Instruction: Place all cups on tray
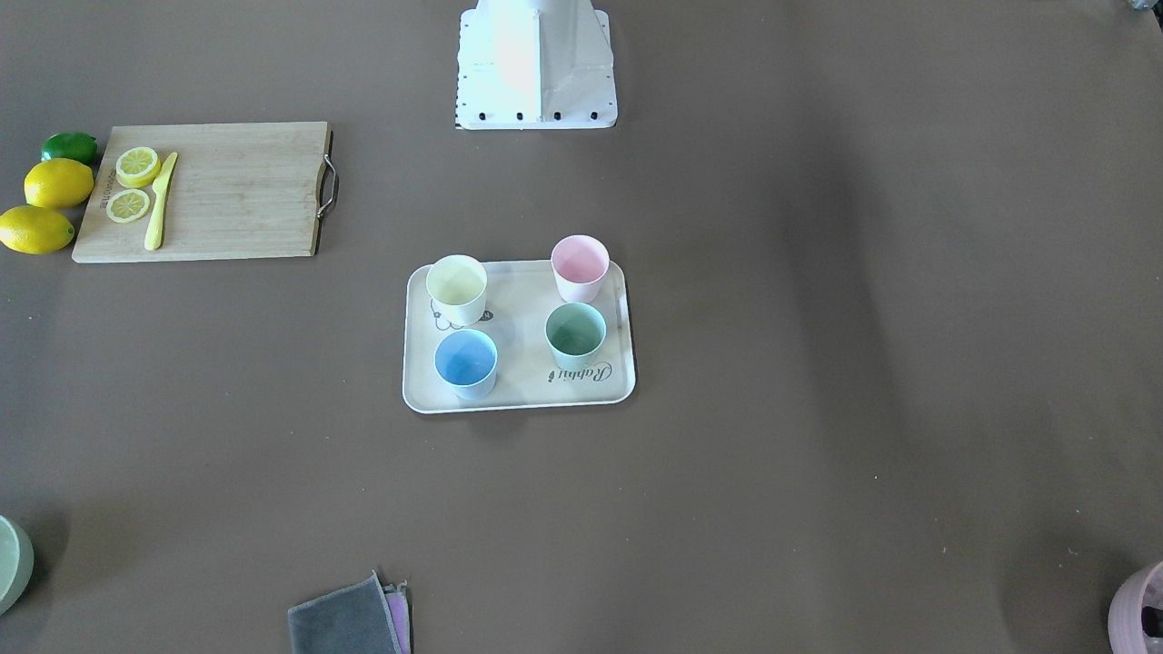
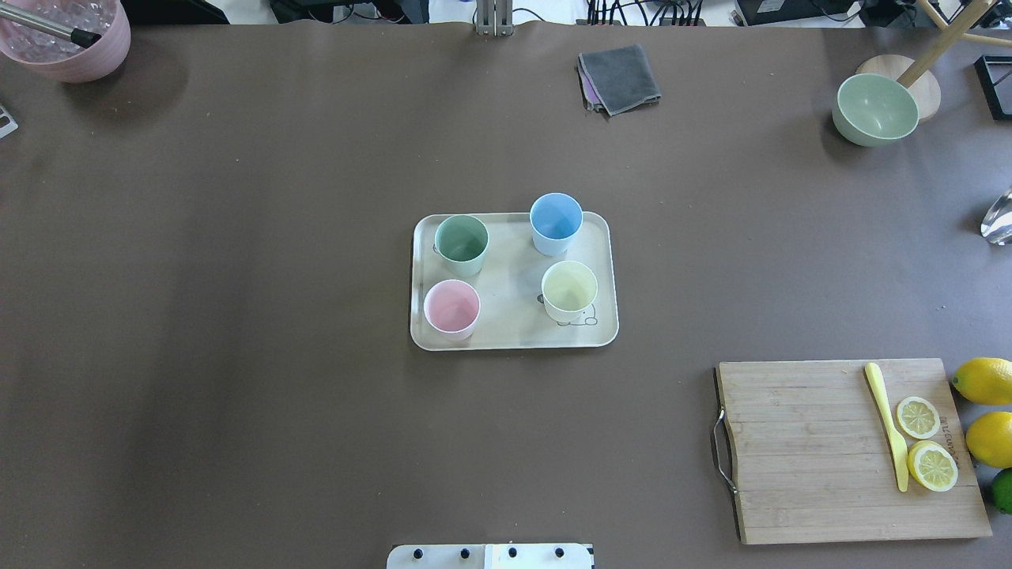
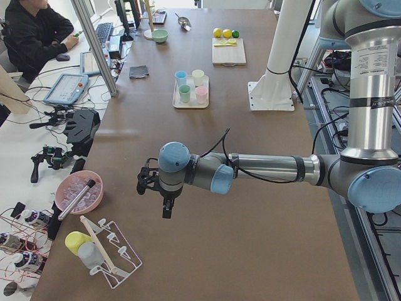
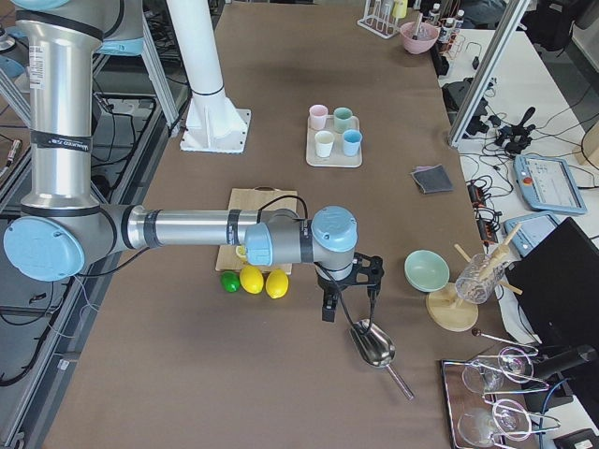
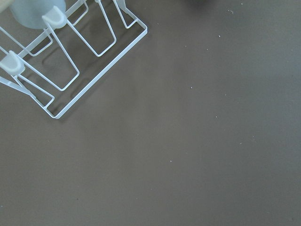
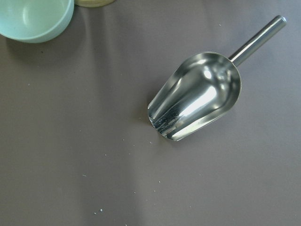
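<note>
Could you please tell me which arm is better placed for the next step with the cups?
The left arm: yellow cup, pink cup, blue cup and green cup all stand on the tray, but two more cups are still on the white rack near the left gripper. The left gripper and right gripper hang at opposite ends, far from the tray.

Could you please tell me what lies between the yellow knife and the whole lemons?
Two lemon slices lie there, side by side on the cutting board; the overhead exterior view shows it.
</note>
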{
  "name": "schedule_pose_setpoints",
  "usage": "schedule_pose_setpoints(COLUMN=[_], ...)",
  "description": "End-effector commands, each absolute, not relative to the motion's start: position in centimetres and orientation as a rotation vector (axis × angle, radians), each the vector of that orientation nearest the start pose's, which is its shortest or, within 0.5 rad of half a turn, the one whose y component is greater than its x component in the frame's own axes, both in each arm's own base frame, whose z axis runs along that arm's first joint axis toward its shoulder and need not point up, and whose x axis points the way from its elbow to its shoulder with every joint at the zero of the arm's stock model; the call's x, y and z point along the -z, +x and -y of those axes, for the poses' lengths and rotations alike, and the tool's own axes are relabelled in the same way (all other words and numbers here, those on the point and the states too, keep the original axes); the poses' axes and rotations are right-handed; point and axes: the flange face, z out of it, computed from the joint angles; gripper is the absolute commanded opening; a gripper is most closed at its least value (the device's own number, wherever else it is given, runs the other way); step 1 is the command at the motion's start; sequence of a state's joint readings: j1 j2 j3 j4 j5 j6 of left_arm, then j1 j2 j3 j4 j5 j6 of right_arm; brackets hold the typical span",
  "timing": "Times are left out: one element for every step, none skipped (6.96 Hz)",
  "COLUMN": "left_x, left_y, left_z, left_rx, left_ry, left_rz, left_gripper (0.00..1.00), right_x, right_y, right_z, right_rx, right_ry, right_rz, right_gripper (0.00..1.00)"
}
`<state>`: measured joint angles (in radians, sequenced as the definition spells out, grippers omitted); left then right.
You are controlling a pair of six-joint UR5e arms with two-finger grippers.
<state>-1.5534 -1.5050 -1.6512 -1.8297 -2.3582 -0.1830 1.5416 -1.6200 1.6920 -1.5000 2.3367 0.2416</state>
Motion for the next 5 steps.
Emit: schedule_pose_setpoints(left_x=[-62.18, -62.12, -61.91, -61.85, -61.93], left_y=[-5.45, -5.46, -5.46, -5.39, -5.39], left_z=[47.94, 48.08, 48.29, 48.57, 48.56], left_rx=[0.051, 0.052, 0.054, 0.053, 0.052], left_ry=[0.178, 0.179, 0.182, 0.183, 0.182], left_rz=[-0.807, -0.806, -0.805, -0.803, -0.803], left_gripper=[0.98, 0.98, 0.98, 0.98, 0.98], right_x=[-60.84, -60.75, -60.81, -60.81, -60.8], right_y=[4.1, 4.02, 4.01, 4.01, 4.0], right_z=[49.15, 49.23, 49.16, 49.16, 49.16], right_rx=[-0.128, -0.126, -0.126, -0.126, -0.126], right_ry=[0.032, 0.034, 0.033, 0.033, 0.032], right_rz=[0.777, 0.778, 0.779, 0.779, 0.78], right_gripper=[1.0, 1.0, 1.0, 1.0, 1.0])
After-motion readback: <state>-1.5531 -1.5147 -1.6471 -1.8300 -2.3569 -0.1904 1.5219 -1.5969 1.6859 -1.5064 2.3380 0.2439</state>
